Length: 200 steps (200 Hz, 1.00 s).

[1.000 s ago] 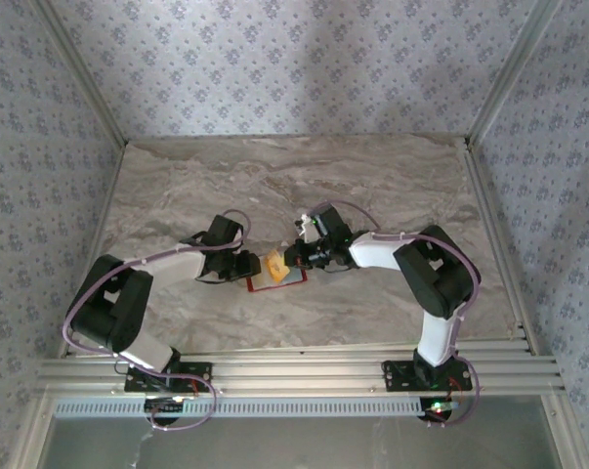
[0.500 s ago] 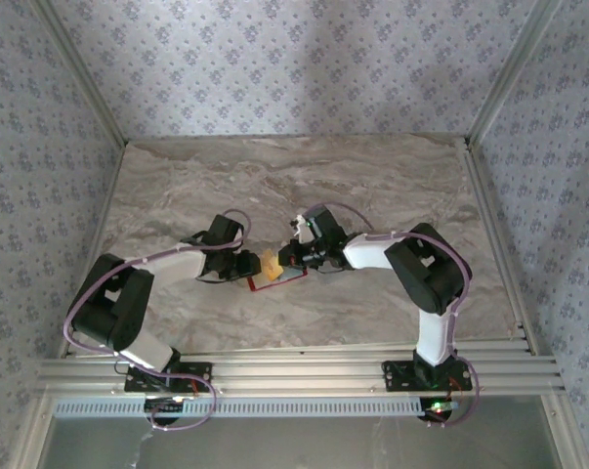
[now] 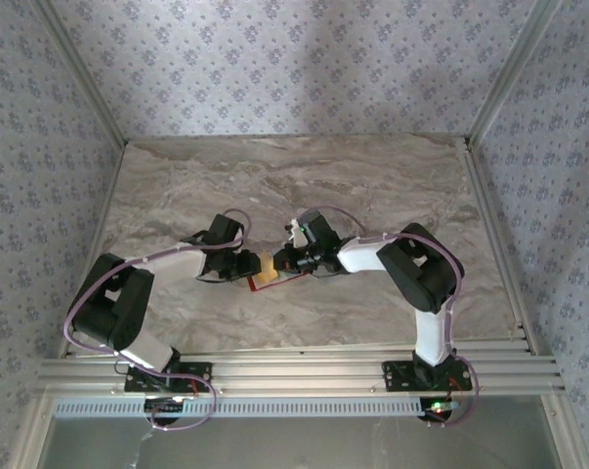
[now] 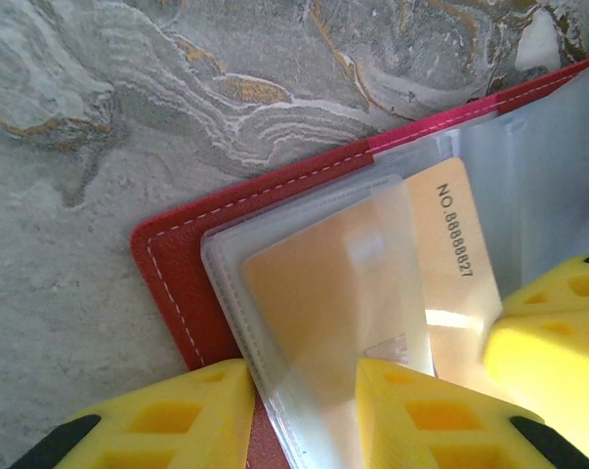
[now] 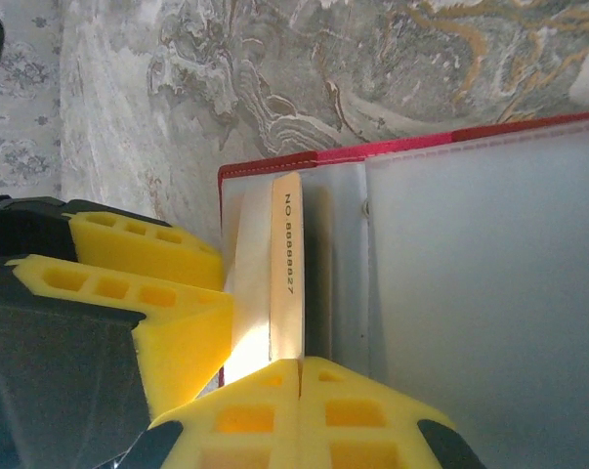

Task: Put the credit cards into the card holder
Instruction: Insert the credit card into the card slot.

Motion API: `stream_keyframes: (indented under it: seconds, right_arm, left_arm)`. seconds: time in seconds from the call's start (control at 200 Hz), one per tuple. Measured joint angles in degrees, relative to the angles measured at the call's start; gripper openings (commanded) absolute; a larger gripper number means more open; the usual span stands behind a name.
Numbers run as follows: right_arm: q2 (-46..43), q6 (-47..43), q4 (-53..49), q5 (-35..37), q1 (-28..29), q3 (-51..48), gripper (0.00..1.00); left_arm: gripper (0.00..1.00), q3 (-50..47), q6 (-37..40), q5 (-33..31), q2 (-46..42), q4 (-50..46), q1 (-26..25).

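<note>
Red card holder [image 4: 177, 283] is laid open mid-table, its 9 o'clock edge between left gripper's parted fingers. Credit card [image 5: 287, 274] is pinched edge-on by right gripper [image 5: 299, 366] from 3 o'clock, partly under clear sleeve [image 4: 314, 244].

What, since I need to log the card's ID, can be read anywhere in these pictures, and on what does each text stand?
"NO.88888827": dark print along one edge of the pale credit card, which lies among the clear sleeves of the red card holder. The right wrist view shows the same line on it.
No other text can be read; in the top view the card is too small to show any print.
</note>
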Motion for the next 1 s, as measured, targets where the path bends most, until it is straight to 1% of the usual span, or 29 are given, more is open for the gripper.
stream_keyframes:
  seconds: [0.465, 0.63, 0.72, 0.879, 0.999]
  right_arm:
    - [0.15, 2.16, 2.49, 2.64, 2.05, -0.57, 0.0]
    - [0.15, 2.69, 2.58, 3.93, 2.6, -0.57, 0.1]
    - [0.15, 2.21, 2.14, 4.37, 2.71, -0.57, 0.19]
    - [-0.33, 0.35, -1.22, 4.48, 3.04, 0.59, 0.31]
    - [-0.55, -1.49, -5.31, 4.26, 3.02, 2.51, 0.37]
  left_arm:
    - [0.33, 0.02, 0.02, -0.37, 0.04, -0.22, 0.13]
    - [0.33, 0.09, 0.02, -0.57, 0.04, -0.52, 0.42]
    - [0.33, 0.09, 0.02, -0.44, 0.02, -0.52, 0.46]
    - [0.33, 0.13, 0.02, -0.17, 0.02, -0.37, 0.48]
    - [0.33, 0.13, 0.02, 0.07, 0.02, -0.22, 0.5]
